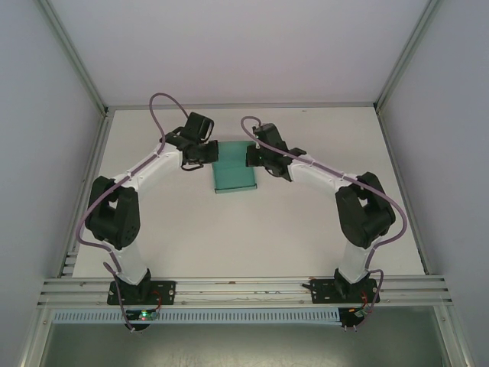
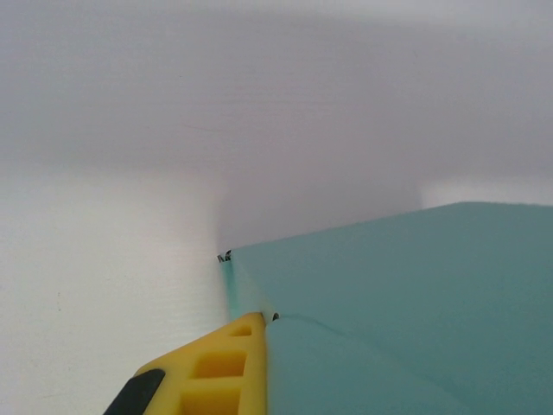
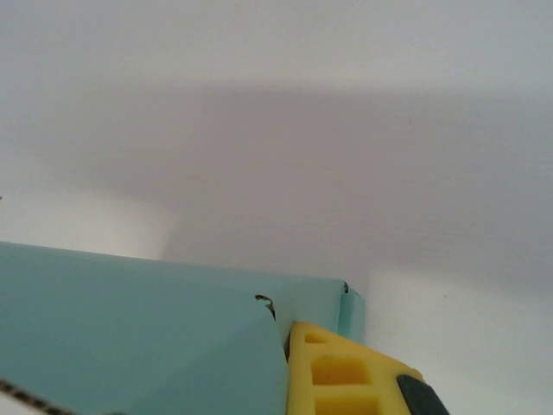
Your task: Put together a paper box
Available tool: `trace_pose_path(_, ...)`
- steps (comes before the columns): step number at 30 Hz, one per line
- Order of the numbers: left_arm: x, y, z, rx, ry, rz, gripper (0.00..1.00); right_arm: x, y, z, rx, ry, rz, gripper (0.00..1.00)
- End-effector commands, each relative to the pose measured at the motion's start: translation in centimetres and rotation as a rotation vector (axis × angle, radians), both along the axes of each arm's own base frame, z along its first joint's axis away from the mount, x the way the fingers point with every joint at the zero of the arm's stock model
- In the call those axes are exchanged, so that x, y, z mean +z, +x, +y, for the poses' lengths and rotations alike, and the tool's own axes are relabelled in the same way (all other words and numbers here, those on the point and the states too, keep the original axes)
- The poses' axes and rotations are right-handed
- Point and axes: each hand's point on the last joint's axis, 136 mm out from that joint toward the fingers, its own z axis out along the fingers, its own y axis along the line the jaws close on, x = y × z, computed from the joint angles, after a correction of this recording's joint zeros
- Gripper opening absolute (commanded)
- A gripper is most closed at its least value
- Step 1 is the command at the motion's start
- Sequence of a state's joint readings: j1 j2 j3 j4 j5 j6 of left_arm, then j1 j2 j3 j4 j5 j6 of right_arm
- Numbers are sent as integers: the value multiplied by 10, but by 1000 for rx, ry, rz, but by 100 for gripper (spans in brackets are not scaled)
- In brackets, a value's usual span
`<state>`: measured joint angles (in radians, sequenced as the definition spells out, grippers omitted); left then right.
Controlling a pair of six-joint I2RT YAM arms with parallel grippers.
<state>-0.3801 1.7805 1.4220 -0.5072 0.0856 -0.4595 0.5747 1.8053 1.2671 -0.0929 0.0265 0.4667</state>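
Observation:
The teal-green paper box (image 1: pixel 234 170) stands partly folded on the white table, far of centre, between both grippers. My left gripper (image 1: pixel 208 157) is at its left edge and my right gripper (image 1: pixel 251 157) at its right edge. In the left wrist view a yellow finger (image 2: pixel 226 367) presses against a teal panel (image 2: pixel 406 303) near a fold corner; the left gripper (image 2: pixel 268 323) is shut on the card, and its other finger is hidden behind it. In the right wrist view the right gripper (image 3: pixel 288 335) is likewise shut on a teal flap (image 3: pixel 147 346), one yellow finger (image 3: pixel 341 376) showing.
The white table (image 1: pixel 252 229) is bounded by an aluminium frame rail (image 1: pixel 229 289) at the near edge and grey walls on the left, right and far sides. Purple cables (image 1: pixel 164 103) loop above both arms.

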Motion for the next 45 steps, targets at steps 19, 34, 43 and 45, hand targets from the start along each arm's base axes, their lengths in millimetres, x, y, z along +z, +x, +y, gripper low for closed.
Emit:
trace_pose_path(19, -44, -44, -44, -45, -57, 54, 0, -23, -41, 29, 23, -15, -91, 7)
trace_pose_path(34, -3, -85, -46, -130, -116, -25, 48, -73, -91, -8, 55, -321, -240, 4)
trace_pose_path(43, 41, -106, -25, -99, -99, -78, 100, -80, -98, -12, 53, -361, -279, 7)
trace_pose_path(45, 52, -107, -8, -20, -72, -107, 100, -81, -100, -10, 68, -367, -299, 7)
